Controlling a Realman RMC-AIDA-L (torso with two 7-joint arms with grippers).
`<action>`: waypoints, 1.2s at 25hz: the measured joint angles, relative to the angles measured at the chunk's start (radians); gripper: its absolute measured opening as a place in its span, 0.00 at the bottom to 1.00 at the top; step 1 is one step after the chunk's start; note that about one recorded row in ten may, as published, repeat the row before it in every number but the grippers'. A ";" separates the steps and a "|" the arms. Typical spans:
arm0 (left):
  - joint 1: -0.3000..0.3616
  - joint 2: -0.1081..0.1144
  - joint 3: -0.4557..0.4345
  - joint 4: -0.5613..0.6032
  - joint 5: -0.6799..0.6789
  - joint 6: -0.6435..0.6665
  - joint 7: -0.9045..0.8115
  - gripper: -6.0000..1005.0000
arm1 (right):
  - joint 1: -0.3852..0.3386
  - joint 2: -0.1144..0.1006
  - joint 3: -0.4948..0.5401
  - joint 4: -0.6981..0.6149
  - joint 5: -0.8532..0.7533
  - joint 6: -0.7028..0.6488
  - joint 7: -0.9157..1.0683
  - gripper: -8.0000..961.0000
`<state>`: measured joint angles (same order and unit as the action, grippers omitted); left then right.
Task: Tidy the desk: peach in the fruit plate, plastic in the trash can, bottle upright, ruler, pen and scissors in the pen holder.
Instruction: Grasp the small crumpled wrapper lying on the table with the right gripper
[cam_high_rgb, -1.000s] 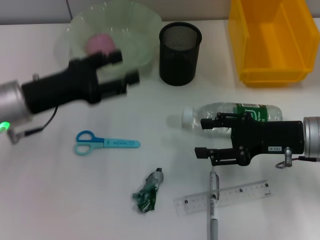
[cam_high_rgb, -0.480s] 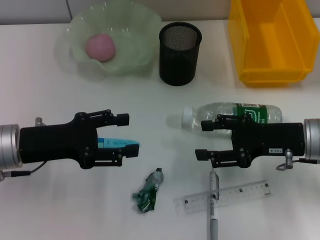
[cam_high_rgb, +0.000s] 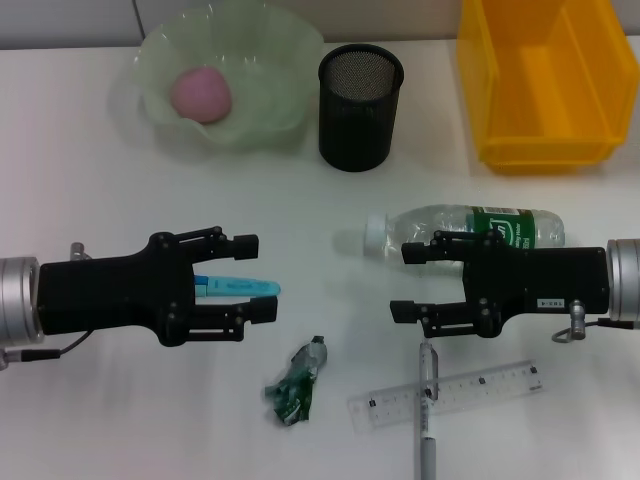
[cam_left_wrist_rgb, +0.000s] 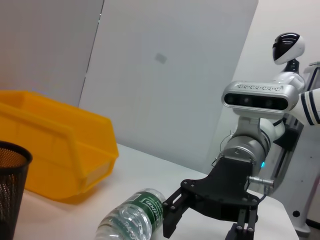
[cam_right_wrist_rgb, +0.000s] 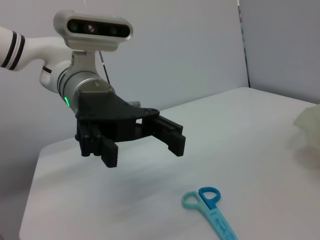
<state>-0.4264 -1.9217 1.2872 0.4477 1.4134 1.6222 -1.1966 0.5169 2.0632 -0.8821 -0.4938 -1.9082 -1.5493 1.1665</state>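
Observation:
The pink peach (cam_high_rgb: 201, 95) lies in the green fruit plate (cam_high_rgb: 285, 55). My left gripper (cam_high_rgb: 258, 278) is open and empty, over the blue scissors (cam_high_rgb: 240, 287), whose handles it hides. The handles show in the right wrist view (cam_right_wrist_rgb: 212, 212), with the left gripper (cam_right_wrist_rgb: 145, 150) above the table. My right gripper (cam_high_rgb: 405, 280) is open and empty, beside the bottle (cam_high_rgb: 470, 225) lying on its side. The crumpled plastic (cam_high_rgb: 297, 385), the ruler (cam_high_rgb: 450, 393) and the pen (cam_high_rgb: 427, 420) lie near the front edge. The black mesh pen holder (cam_high_rgb: 360, 105) stands at the back.
The yellow bin (cam_high_rgb: 545, 80) stands at the back right. The left wrist view shows the bin (cam_left_wrist_rgb: 55, 155), the lying bottle (cam_left_wrist_rgb: 132, 220), the pen holder's rim (cam_left_wrist_rgb: 10, 160) and the right gripper (cam_left_wrist_rgb: 202, 232).
My left arm has swung from the fruit plate down and toward the front to hover over the scissors, and the peach stays in the plate. The right arm has not moved.

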 joint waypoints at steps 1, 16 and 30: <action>0.001 0.000 0.000 0.000 0.000 0.002 0.004 0.83 | 0.000 0.000 0.000 0.000 0.000 0.000 0.000 0.80; 0.009 0.002 0.003 -0.003 0.038 0.020 0.069 0.83 | 0.024 -0.005 -0.024 -0.012 0.000 -0.037 0.023 0.80; 0.018 0.029 -0.033 0.005 0.153 0.056 0.123 0.83 | 0.231 -0.028 -0.071 -0.176 -0.201 -0.227 0.298 0.80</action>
<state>-0.4088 -1.8927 1.2540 0.4526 1.5668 1.6782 -1.0739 0.7482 2.0356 -0.9526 -0.6695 -2.1093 -1.7768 1.4645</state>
